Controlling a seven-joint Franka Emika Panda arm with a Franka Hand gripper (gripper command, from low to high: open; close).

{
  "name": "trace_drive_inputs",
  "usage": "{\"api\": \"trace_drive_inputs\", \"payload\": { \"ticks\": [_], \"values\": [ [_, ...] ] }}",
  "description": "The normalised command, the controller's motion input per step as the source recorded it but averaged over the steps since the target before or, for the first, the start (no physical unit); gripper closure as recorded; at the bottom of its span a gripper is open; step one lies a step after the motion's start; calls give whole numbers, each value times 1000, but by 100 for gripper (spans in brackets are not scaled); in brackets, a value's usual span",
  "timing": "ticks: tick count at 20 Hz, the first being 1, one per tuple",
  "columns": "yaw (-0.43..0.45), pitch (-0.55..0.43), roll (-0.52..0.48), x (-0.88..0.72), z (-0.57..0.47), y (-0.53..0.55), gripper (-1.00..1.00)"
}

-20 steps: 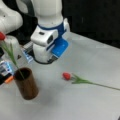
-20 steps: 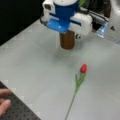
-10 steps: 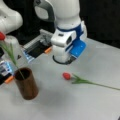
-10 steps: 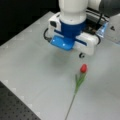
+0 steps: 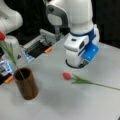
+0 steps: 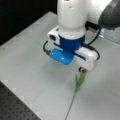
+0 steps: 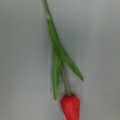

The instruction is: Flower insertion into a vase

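Observation:
The dark brown vase (image 5: 27,85) stands at a front view's left with one red tulip (image 5: 2,36) in it, its stem leaning left. A second red tulip (image 5: 66,75) lies flat on the grey table, stem running to the right. My gripper (image 5: 75,65) hangs just above and behind that lying bloom, clear of the vase. In a front view the gripper (image 6: 81,69) sits right over the red head (image 6: 84,71), with the stem (image 6: 78,85) trailing toward the bottom. The wrist view shows the tulip (image 7: 70,106) below, and no fingers appear in it.
A shallow open box (image 5: 37,48) with an orange piece (image 5: 47,50) sits behind the vase. A white machine body (image 5: 10,17) and a blue-white item (image 5: 5,67) are at the left edge. A dark perforated board (image 6: 15,107) borders the table's corner.
The arm has swung away from the vase, rightward across the table, and now hovers over the lying tulip. The tulip in the vase and the one on the table have not moved.

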Motion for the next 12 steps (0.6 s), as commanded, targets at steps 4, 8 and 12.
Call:
{"api": "trace_drive_inputs", "payload": {
  "ticks": [4,8,12],
  "values": [
    [-46,138,-13,383,-130,294,-100],
    [-82,147,-50,275,-90,245,-100],
    [-152,78,-102,263,-132,208,-100]
  ]
}}
